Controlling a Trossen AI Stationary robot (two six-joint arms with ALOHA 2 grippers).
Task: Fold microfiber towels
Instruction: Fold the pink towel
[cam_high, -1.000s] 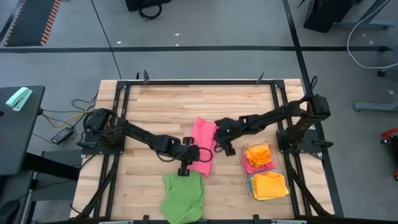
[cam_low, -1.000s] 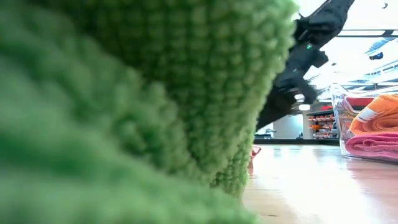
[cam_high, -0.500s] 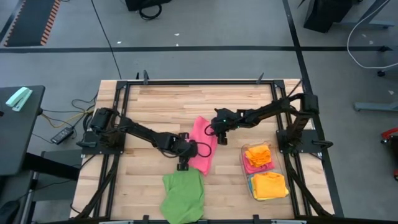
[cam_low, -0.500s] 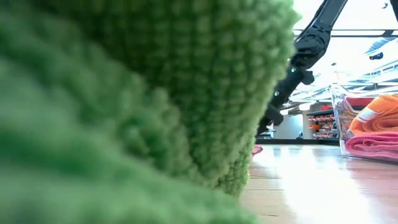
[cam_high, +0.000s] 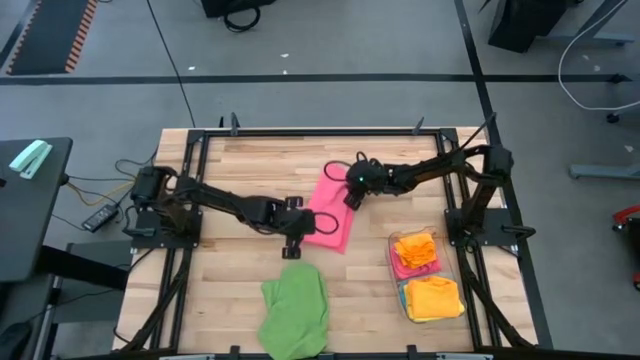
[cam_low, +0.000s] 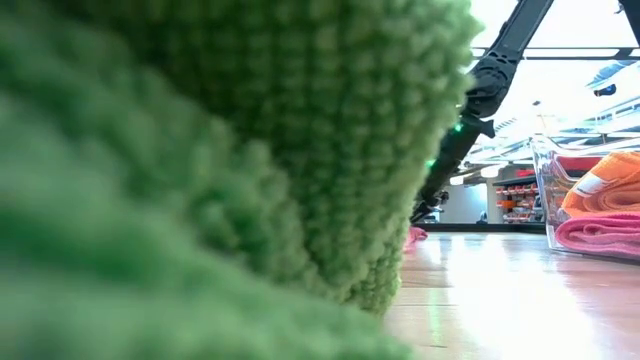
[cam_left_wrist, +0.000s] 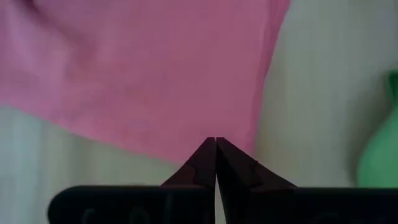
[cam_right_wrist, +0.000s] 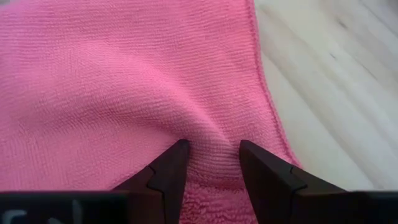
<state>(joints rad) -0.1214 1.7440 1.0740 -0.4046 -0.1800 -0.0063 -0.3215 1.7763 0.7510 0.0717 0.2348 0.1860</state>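
High view: you have the soft pink square microfiber towel lying at centre frame between both arms. Your left gripper is shut above its lower left edge, and your right gripper is part open at its upper right edge. If you grip it with both and pull them apart unevenly, the cloth could slip from the thinner hold or skew into a crooked fold. A crumpled green microfiber towel lies at bottom centre, well apart; a clear rectangular plastic bin at lower right holds orange and pink cloths.

Low view: the green towel fills most of the frame, so you can't check the fold line from here.

Left wrist view: the fingers meet tip to tip above the pink towel's edge; whether cloth is really caught you cannot tell, and a bare pinch would drop it.

Right wrist view: the fingers straddle a raised ridge of pink towel, which bunches and wrinkles there beside the hemmed edge.
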